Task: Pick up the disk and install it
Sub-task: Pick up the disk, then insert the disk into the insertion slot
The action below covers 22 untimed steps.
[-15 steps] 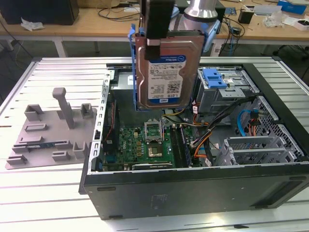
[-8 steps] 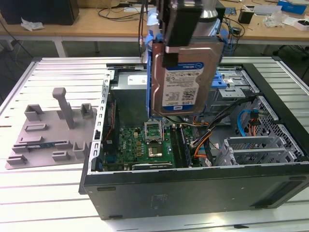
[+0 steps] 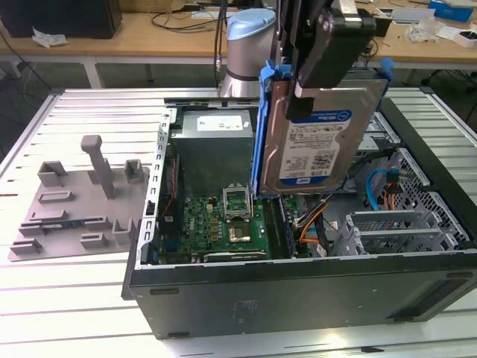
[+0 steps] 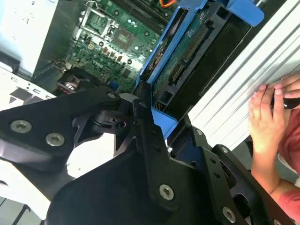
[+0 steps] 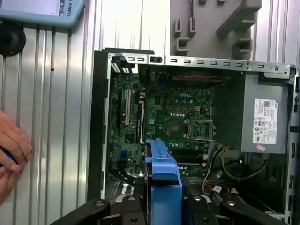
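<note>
The slatted metal bench [image 3: 67, 313] carries an open computer case [image 3: 298, 302] lying on its side, towards the bench edge at the exterior view's right. A grey fixture plate [image 3: 74, 216] lies flat beside the case, towards the opposite edge. Inside the case, a grey power-supply box [image 3: 216, 145] fills one corner and a green motherboard [image 3: 231, 220] covers the floor. A perforated drive cage [image 3: 406, 224] and orange and blue cables [image 3: 313, 227] sit alongside. The disk [image 3: 320, 149], in its blue carrier frame, hangs upright over the case's open side. The gripper [image 3: 309, 86] is clamped on the disk's upper end. A person's hand [image 4: 265, 117] rests on the bench beside the case.
</note>
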Tool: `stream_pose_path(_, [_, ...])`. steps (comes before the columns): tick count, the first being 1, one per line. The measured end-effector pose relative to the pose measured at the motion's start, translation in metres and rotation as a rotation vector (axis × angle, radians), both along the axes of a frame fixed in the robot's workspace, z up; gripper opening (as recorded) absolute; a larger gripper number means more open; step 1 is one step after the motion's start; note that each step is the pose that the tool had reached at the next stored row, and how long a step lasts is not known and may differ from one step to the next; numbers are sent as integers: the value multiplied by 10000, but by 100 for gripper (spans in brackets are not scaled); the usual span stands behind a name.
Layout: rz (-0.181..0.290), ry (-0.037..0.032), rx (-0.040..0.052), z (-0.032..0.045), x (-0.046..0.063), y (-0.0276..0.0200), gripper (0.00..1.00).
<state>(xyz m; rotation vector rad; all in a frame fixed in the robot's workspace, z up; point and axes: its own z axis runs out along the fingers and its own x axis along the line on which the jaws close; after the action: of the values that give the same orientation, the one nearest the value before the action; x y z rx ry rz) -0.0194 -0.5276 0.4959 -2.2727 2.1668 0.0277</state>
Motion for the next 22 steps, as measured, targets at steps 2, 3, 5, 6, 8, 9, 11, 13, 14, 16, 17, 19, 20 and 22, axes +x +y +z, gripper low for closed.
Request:
stream_pose_path(2, [-1,-1,2,0,1,-6,37])
stream_pose_path(3, [-2,-1,2,0,1,-6,37])
stream_pose_path(5, [0,0,2,0,1,-6,37])
stream_pose_path(6, [0,0,4,0,1,-6,37])
stream_pose_path(8, [-1,0,5,0,1,-6,37])
stream_pose_path(9, [0,0,5,0,1,-6,37])
stream_pose_path(11, [0,0,5,0,1,-6,37])
stream_pose_path(13, [-1,0,5,0,1,-6,37])
stream_pose_path(14, [0,0,5,0,2,-6,37])
stream_pose_path(16, [-1,0,5,1,1,-6,37])
stream_pose_path(17, [-2,0,5,1,4,-11,37])
stream_pose_path(19, [-45,0,5,1,17,-26,37])
stream_pose_path(20, [-61,0,5,1,23,-31,37])
stream_pose_path(22, [-188,0,5,0,33,-49,37])
